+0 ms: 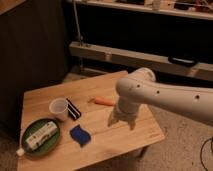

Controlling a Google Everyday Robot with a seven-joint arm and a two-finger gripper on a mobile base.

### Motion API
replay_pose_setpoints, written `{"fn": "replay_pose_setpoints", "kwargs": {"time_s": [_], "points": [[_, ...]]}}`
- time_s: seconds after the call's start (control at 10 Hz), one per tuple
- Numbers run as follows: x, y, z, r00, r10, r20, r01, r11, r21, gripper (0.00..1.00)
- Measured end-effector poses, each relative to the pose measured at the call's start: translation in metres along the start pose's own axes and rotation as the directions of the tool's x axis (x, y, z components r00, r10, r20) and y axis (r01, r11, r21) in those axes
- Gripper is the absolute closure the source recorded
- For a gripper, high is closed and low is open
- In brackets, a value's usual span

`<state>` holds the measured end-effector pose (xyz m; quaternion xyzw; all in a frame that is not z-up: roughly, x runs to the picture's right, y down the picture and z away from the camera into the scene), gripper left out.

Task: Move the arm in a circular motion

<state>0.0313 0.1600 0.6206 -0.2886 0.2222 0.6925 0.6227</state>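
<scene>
The arm [165, 95] is a thick cream-white tube with small dark dots, coming in from the right edge. Its rounded elbow [136, 86] bends downward over the wooden table [120, 137]. The gripper [120, 119] is the short tapered end hanging from the elbow, well above the table's right-middle part, to the right of the orange carrot [104, 101]. It holds nothing that I can see.
On the table are a white cup [59, 108], a black-and-white striped object [73, 108], a blue sponge [80, 134] and a green plate [40, 136] with a white bottle. A dark cabinet stands behind the table on the left. A metal rail runs behind.
</scene>
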Motion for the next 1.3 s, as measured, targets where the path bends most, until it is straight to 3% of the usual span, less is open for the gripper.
{"fn": "replay_pose_setpoints", "kwargs": {"time_s": [0.2, 0.3, 0.6, 0.7, 0.9, 1.3], "points": [[0.017, 0.059, 0.006, 0.994, -0.102, -0.038, 0.101, 0.995, -0.009, 0.35], [0.02, 0.093, 0.009, 0.985, -0.166, -0.048, 0.166, 0.986, -0.016, 0.35], [0.003, 0.156, 0.016, 0.96, -0.278, -0.041, 0.278, 0.96, 0.006, 0.35], [-0.013, 0.167, 0.018, 0.96, -0.28, -0.02, 0.28, 0.96, 0.027, 0.35], [-0.038, 0.17, 0.016, 0.963, -0.269, 0.015, 0.268, 0.962, 0.052, 0.35], [-0.128, 0.125, -0.005, 0.966, -0.218, 0.142, 0.203, 0.973, 0.113, 0.35]]}}
